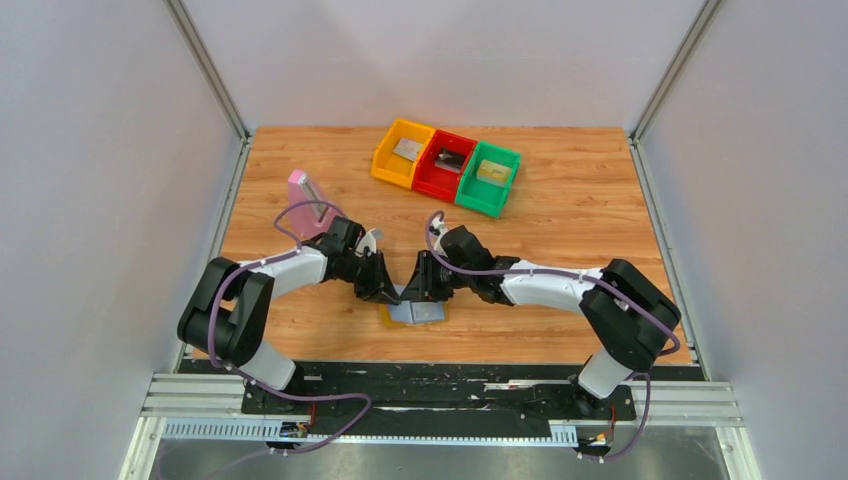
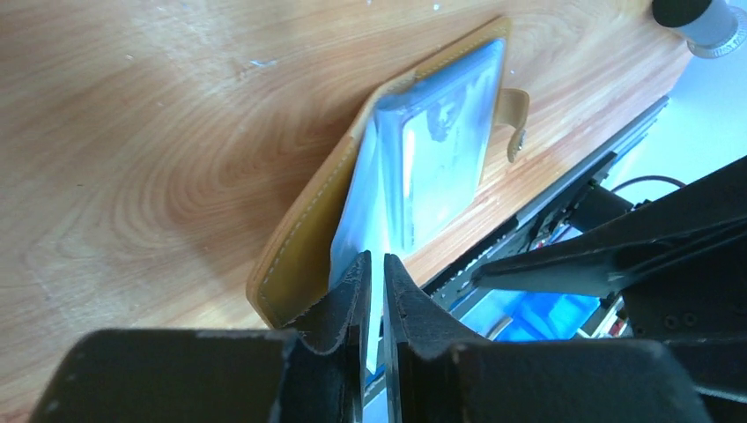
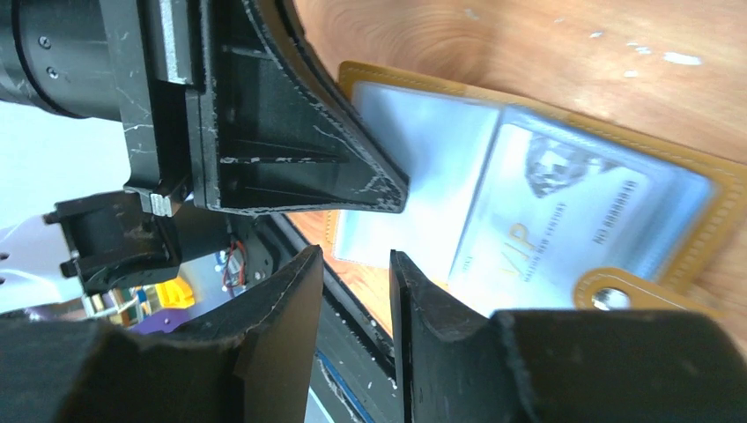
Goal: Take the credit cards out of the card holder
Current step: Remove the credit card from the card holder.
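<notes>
Open on the desk (image 2: 132,132), blue inside up, lies the card holder (image 2: 304,238); a silver card (image 3: 546,220) w/ "VIP" print sits in its clear pocket, not yet out. Pinching the holder's blue inner leaf is the left gripper (image 2: 374,282). Empty, fingers apart, the right gripper (image 3: 357,282) has the card just ahead & to its right. Step: prob. pulling a card. Next: right tips must catch the card's edge, not the sleeve.

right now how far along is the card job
Done: cards lie in the yellow bin, red bin and green bin. In hand: the left gripper pinches the clear sleeve of the open card holder; the right gripper hovers open beside it. Left: the silver VIP card sits in its sleeve.
</notes>
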Controlling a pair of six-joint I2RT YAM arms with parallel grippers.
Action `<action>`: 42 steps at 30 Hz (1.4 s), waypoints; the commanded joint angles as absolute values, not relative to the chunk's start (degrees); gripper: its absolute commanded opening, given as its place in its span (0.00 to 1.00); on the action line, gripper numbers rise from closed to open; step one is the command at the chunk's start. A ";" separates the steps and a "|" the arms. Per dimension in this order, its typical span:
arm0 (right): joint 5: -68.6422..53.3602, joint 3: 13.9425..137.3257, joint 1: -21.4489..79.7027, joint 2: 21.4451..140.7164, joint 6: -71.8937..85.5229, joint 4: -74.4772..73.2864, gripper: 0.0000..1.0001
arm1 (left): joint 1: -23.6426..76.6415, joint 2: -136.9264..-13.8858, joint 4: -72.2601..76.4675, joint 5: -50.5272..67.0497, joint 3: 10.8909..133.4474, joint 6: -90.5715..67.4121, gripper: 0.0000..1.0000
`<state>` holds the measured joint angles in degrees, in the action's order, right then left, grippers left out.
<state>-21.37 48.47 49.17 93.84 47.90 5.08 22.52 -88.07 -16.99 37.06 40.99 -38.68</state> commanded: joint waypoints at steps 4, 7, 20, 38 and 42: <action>-11.66 49.92 47.77 92.30 44.71 -3.31 0.39 | 22.76 -88.87 -12.22 35.86 39.19 -37.59 0.18; -8.91 49.99 47.38 92.59 44.03 -4.62 0.40 | 22.80 -88.82 -8.03 36.63 37.68 -38.71 0.20; -6.41 50.52 47.29 93.63 42.80 -5.81 0.37 | 22.79 -90.85 1.90 39.98 34.87 -41.15 0.25; -3.90 50.34 47.29 94.42 43.08 -8.09 0.34 | 22.76 -91.35 3.74 40.42 34.68 -41.53 0.26; -4.54 50.22 47.37 94.81 43.17 -7.72 0.33 | 22.88 -91.47 4.31 40.56 34.63 -41.80 0.26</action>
